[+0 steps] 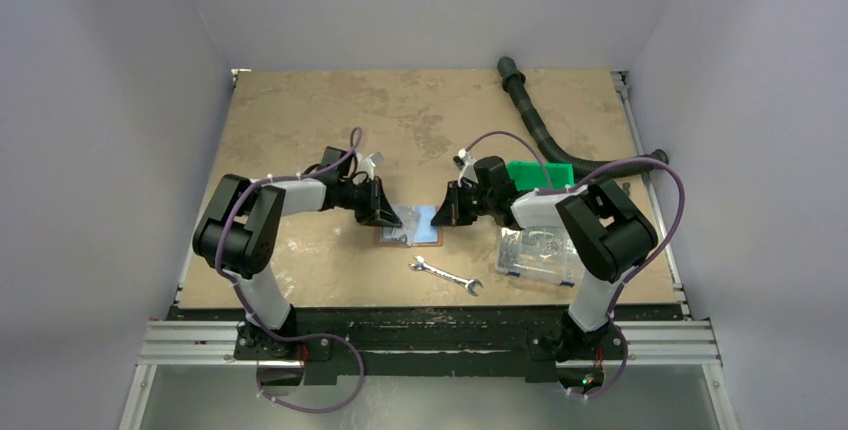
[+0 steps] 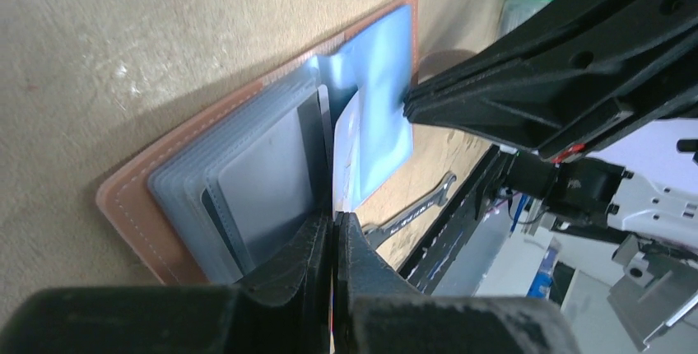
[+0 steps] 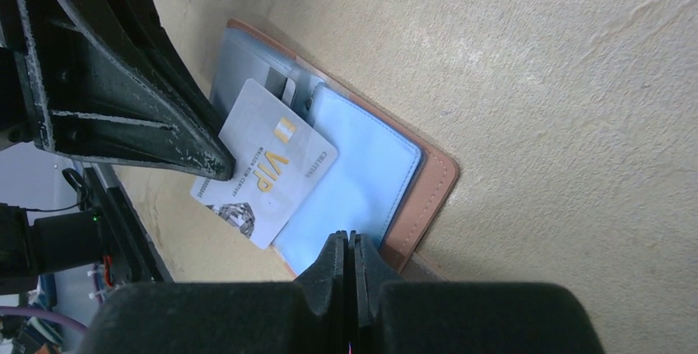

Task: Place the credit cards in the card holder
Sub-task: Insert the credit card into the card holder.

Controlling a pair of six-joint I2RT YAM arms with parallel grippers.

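We see a mottled tan counter boxed in by pale grey walls. Near its centre, the left pincer is closed on the edge of a pale credit card marked VIP. The card is tilted over the open card holder, which lies between both pincers. The right pincer is closed too, its tips at the edge of the holder's light blue flap. Farther right are a wrench, a clear box and a green bin.

My right gripper is matt black plastic, the card holder matt leather-look outside and glossy plastic inside, the VIP card glossy, the table rough and matt.
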